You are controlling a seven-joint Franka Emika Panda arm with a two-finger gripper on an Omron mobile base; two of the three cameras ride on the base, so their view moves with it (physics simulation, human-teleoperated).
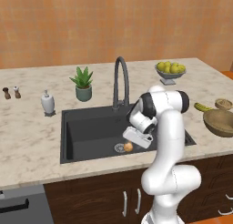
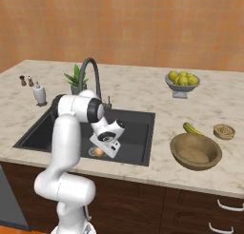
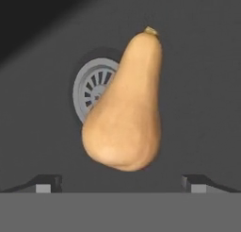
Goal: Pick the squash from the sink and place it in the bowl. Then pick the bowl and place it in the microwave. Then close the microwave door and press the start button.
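Observation:
The orange-tan squash [image 3: 126, 108] lies on the floor of the black sink [image 1: 91, 132], partly over the round steel drain [image 3: 92, 89]. It shows small under the hand in the base views, squash [image 1: 128, 147] and squash [image 2: 98, 152]. My gripper [image 3: 122, 183] hangs open just above it, one fingertip [image 3: 44, 184] on each side of its wide end, neither touching. In the base views the gripper [image 1: 132, 142] is down inside the basin. The tan wooden bowl [image 2: 195, 151] sits on the counter right of the sink, holding nothing. The microwave is out of view.
A dark gooseneck faucet [image 1: 120, 79] rises behind the sink, close to my arm. A grey footed bowl of yellow-green fruit [image 2: 181, 81], a potted plant [image 1: 83, 84], a soap bottle [image 1: 48, 103], two shakers [image 1: 11, 92], a banana [image 2: 192, 129] and a small wooden dish [image 2: 224, 131] stand on the counter.

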